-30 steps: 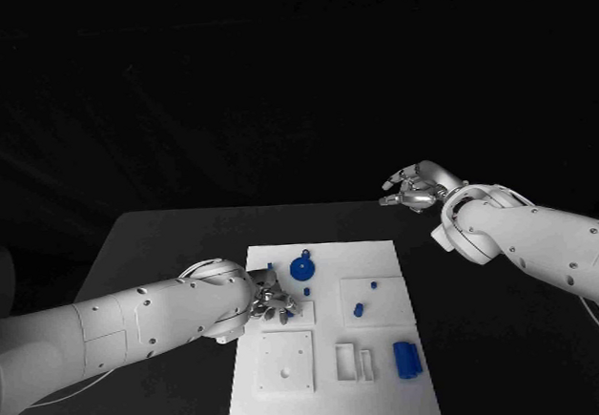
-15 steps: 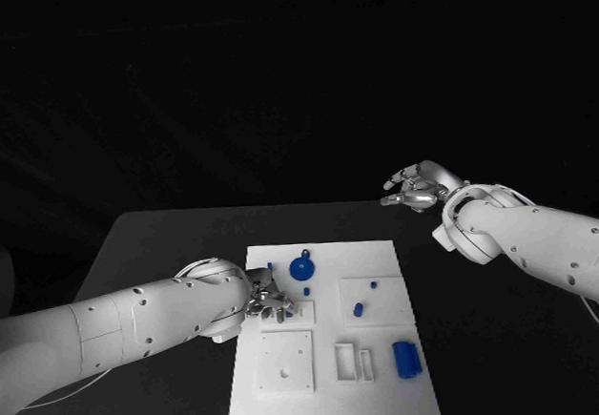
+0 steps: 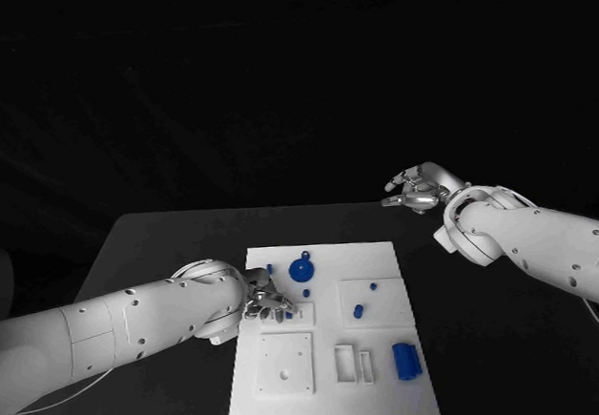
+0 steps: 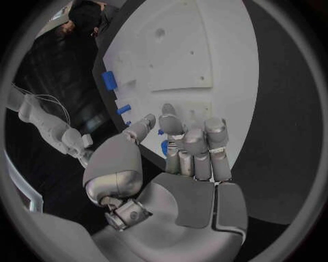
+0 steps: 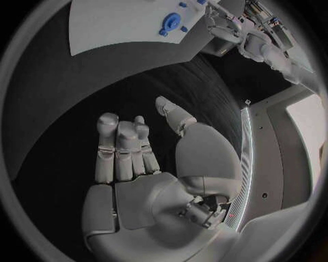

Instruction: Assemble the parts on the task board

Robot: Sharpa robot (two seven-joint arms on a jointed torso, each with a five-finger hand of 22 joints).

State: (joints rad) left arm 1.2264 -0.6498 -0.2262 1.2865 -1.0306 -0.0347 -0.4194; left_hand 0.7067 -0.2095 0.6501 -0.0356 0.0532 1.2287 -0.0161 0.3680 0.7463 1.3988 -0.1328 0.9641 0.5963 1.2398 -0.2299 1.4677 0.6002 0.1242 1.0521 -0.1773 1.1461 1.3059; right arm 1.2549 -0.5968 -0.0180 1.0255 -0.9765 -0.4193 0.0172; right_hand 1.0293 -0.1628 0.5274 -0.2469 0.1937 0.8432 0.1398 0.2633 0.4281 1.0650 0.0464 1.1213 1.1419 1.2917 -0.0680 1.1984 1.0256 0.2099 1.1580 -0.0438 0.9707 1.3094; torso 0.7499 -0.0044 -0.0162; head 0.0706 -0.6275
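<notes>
White task board (image 3: 381,393) lies flat mid-table, long side running away from the robot. On it: a round blue part (image 3: 301,269) near the far end, two small blue pegs (image 3: 360,309) mid-right, and a chunky blue block (image 3: 406,357) near the right edge.

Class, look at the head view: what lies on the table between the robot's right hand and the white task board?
Nothing: between the right hand and the task board the head view shows only bare black table.
</notes>
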